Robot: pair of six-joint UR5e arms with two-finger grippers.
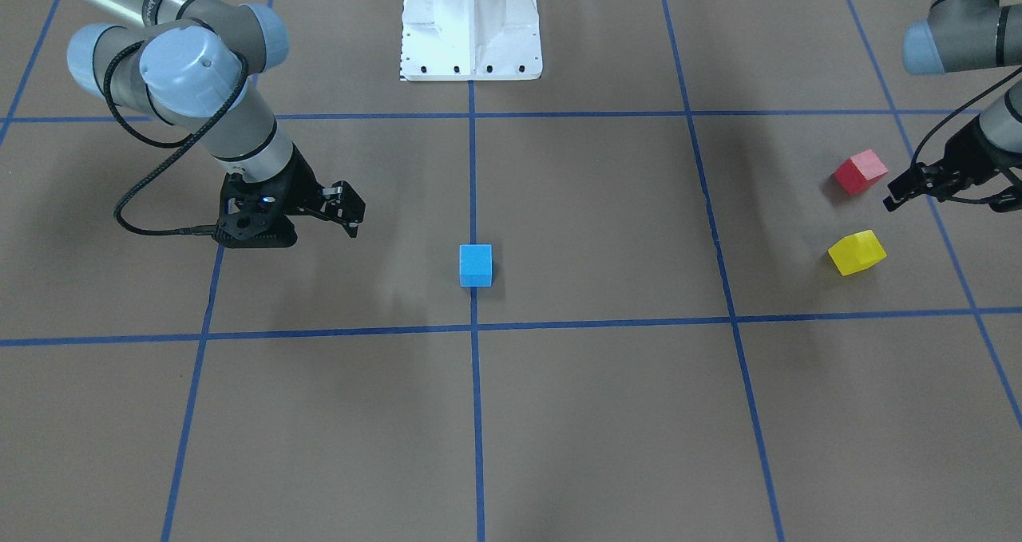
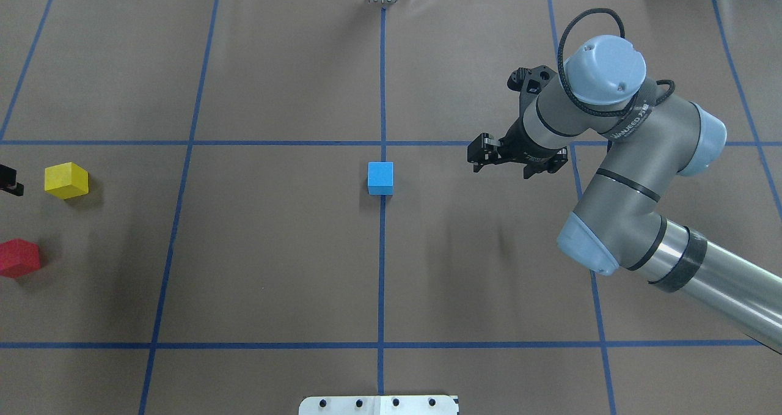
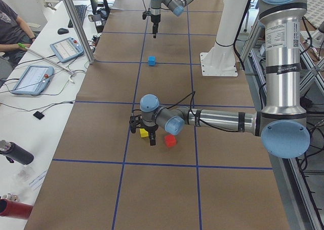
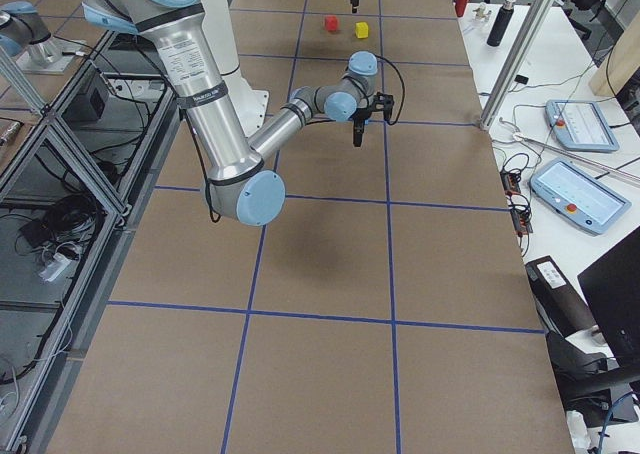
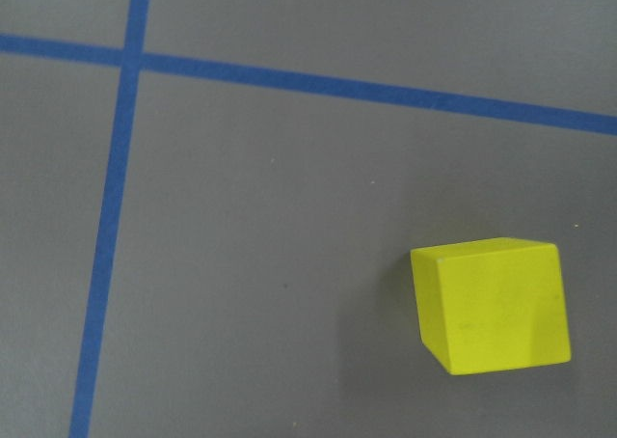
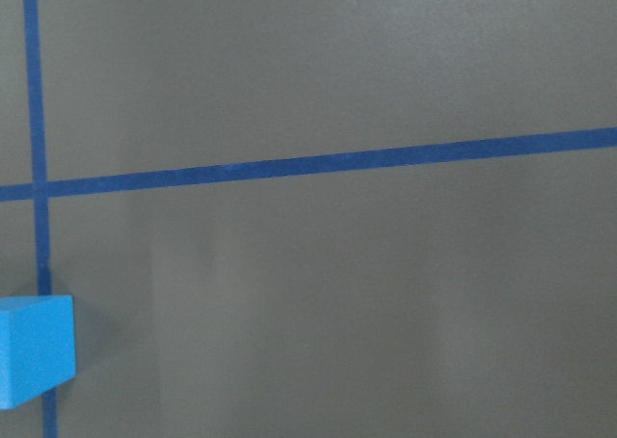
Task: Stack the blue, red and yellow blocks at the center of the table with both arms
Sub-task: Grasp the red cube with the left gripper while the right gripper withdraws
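Watching from my remote station, I see the solid blue cube block [image 1: 476, 264] sitting alone at the middle of the brown paper-covered desk [image 1: 599, 414], straddling the centre blue tape line [image 1: 478, 414] and touching nothing else. The right pincer [image 1: 351, 211] hangs to the block's side, well apart from it, its two black fingers spread and nothing between them. The right wrist camera looks straight down and catches only a corner of the blue cube at the bottom left edge of its picture.

Far over on my robot's left side, the solid red cube block [image 1: 860, 172] and the solid yellow cube block [image 1: 856, 252] rest on the desk near each other but not touching, each turned slightly askew to the tape grid. Neither is stacked on anything. The left pincer [image 1: 890, 197] hovers just beside the pair, on their outer side, released and carrying no load. The left wrist camera points down at the yellow cube, which lies in the lower right of its picture, below a crossing of tape lines.

The white robot pedestal [image 1: 471, 23] stands at the desk's edge, in line with the blue cube along the centre tape
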